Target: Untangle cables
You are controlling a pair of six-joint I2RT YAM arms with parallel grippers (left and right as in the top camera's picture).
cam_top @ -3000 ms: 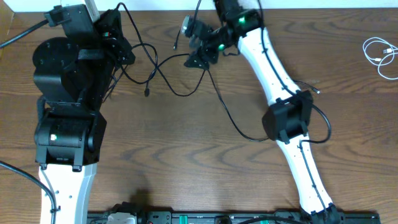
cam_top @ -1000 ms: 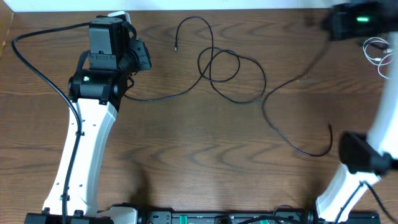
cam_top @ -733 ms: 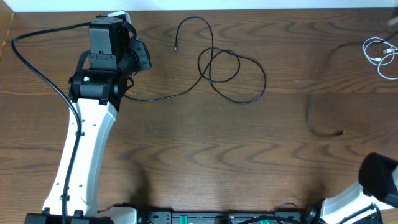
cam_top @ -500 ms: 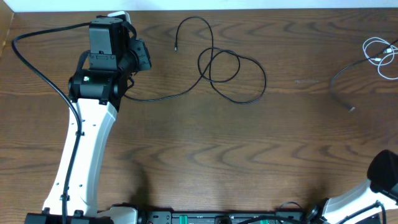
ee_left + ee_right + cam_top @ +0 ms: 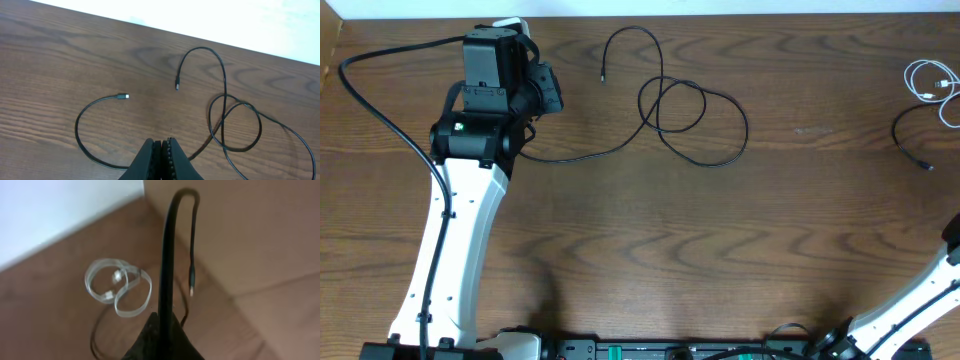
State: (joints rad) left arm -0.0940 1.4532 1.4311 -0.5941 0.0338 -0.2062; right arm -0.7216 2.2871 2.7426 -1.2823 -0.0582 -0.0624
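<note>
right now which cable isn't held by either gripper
The white cable, coiled alone near the table's right edge, and the long black cable with the loops, flat on the table. The short black cable is clamped in the right gripper.

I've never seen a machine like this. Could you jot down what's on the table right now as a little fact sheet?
Surface: brown wooden table
Left pincer: shut, holding nothing
Long black cable: flat on the table in loose overlapping loops, both plug ends free
Right pincer: shut on the short black cable, held up with one plug dangling
White cable: coiled at the far right, in neither pincer
Separation: long black cable lies apart from the other two
</note>
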